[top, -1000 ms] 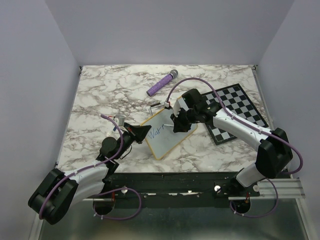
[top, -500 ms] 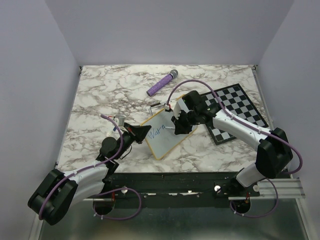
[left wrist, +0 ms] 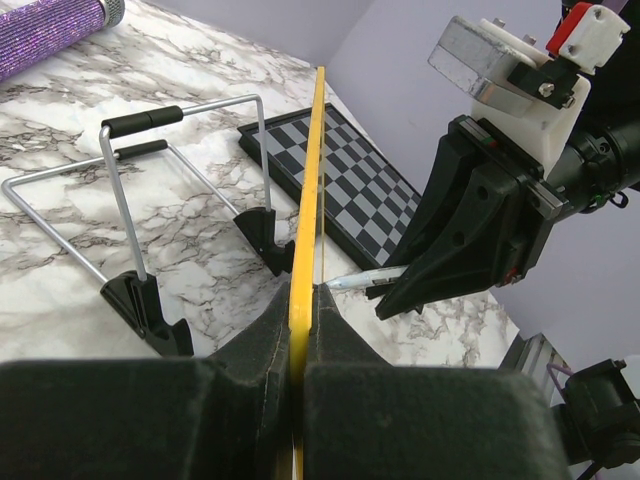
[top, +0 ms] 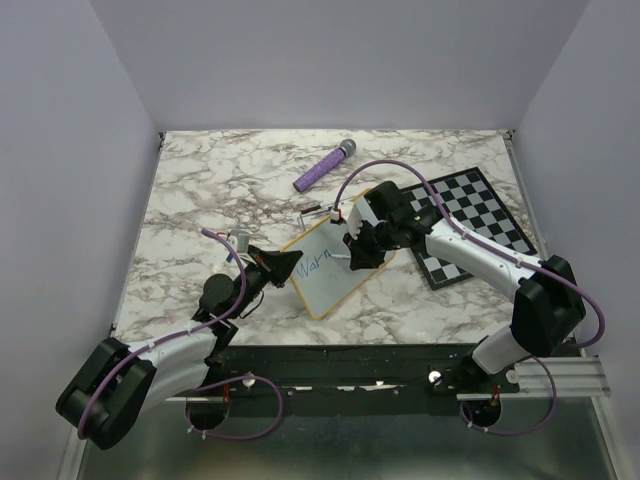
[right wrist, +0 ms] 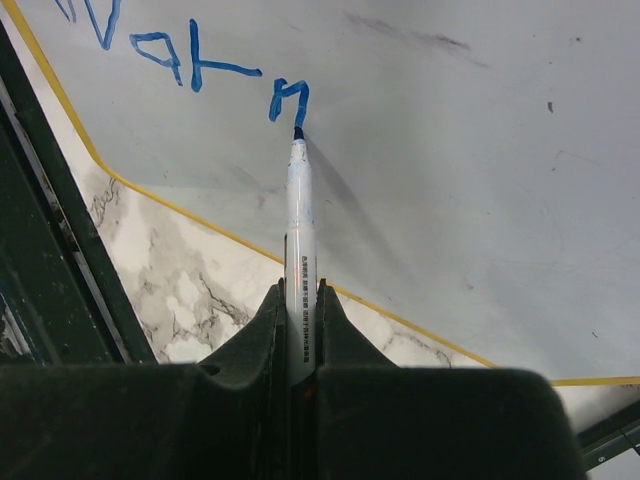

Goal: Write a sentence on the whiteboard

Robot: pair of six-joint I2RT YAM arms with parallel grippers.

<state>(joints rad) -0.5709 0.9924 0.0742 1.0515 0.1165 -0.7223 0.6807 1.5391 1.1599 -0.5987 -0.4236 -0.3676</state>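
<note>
The whiteboard (top: 338,272) sits near the middle of the tabletop (top: 200,200), just left of the chessboard (top: 480,215). The left hand (top: 290,262) is clamped on the board's yellow left edge, and the wrist view shows the frame pinched between both fingers (left wrist: 262,340). The right hand (top: 362,255) is clamped on a marker (right wrist: 298,220), whose dark tip meets the board at the foot of the last blue letter.

The sentence (right wrist: 197,65) reads "Warn" so far. A second ago its last letter looked unfinished from above, and the right hand was over that spot. By half a second ago the letter was complete, and the hand had moved slightly right along the line. From then to now, hand and marker have barely shifted.

The left arm and the board have not moved across the three top views. A wire stand (left wrist: 145,118) sits behind the board. A purple mic (top: 322,168) lies at the back of the tabletop, where it was before.
</note>
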